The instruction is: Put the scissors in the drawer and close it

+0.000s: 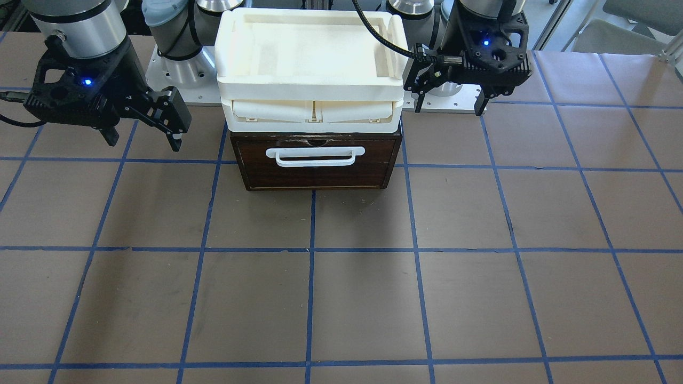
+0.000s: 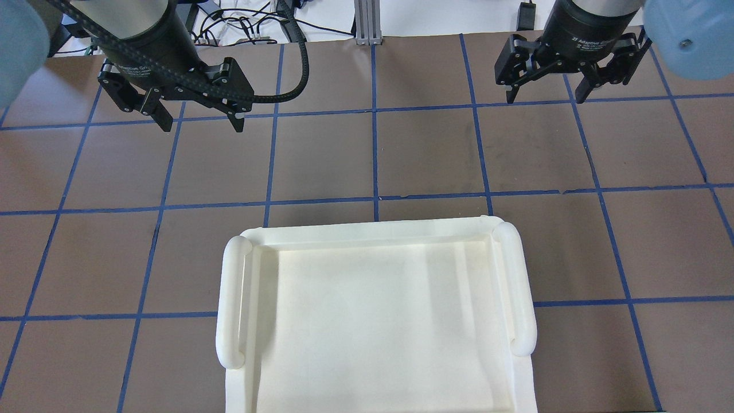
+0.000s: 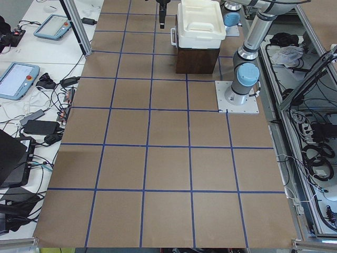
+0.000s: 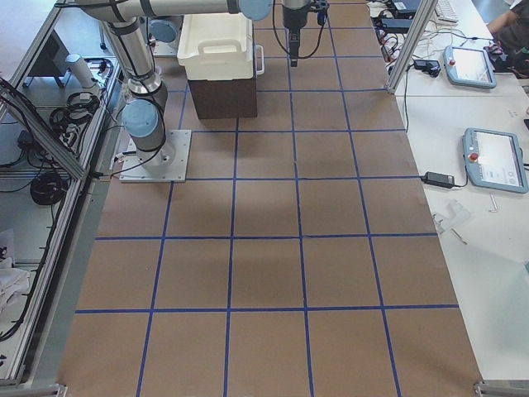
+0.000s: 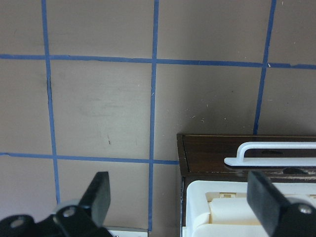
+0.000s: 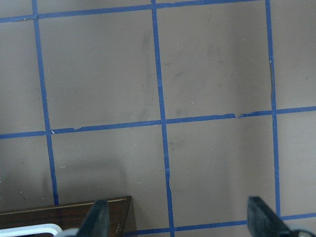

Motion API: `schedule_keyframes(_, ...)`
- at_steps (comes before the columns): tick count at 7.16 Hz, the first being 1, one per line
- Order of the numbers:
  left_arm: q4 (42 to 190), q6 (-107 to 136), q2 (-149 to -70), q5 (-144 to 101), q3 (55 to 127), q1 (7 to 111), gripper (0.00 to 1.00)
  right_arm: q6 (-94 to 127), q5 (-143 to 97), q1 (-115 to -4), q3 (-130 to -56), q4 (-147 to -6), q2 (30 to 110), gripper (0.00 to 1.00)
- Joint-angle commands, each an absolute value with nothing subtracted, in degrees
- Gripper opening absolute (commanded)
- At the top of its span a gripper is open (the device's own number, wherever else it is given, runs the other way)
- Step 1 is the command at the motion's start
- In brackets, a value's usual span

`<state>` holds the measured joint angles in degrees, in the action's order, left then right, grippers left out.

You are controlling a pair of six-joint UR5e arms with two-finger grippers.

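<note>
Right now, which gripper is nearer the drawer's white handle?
Left, by a little. The left gripper hangs open close beside the drawer, with the handle in its wrist view. The right gripper hangs open farther out, opposite side.

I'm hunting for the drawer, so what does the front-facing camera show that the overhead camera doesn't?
Front-facing only: the dark brown wooden drawer front with white bar handle, under the cream-white plastic tray unit. Overhead only: black cables past the table. Both: that tray unit, and the left claw and right claw, open and empty. Neither shows scissors.
</note>
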<state>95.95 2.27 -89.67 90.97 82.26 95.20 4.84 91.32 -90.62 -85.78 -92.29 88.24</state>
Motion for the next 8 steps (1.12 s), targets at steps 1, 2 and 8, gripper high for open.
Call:
schedule_keyframes(1, 94.57, 9.16, -89.74, 89.04, 81.39, 94.75, 1.00, 4.83, 91.23, -90.62, -85.78, -92.29, 88.16, 1.00)
schedule_keyframes(2, 96.83, 9.66, -89.74, 88.25, 80.08, 92.92, 1.00, 4.92, 91.23, -90.62, -85.78, -92.29, 88.24, 1.00)
schedule_keyframes(8, 90.66, 0.35, -88.69, 87.72, 83.32, 90.00, 1.00, 4.83, 91.23, -90.62, -85.78, -92.28, 88.16, 1.00)
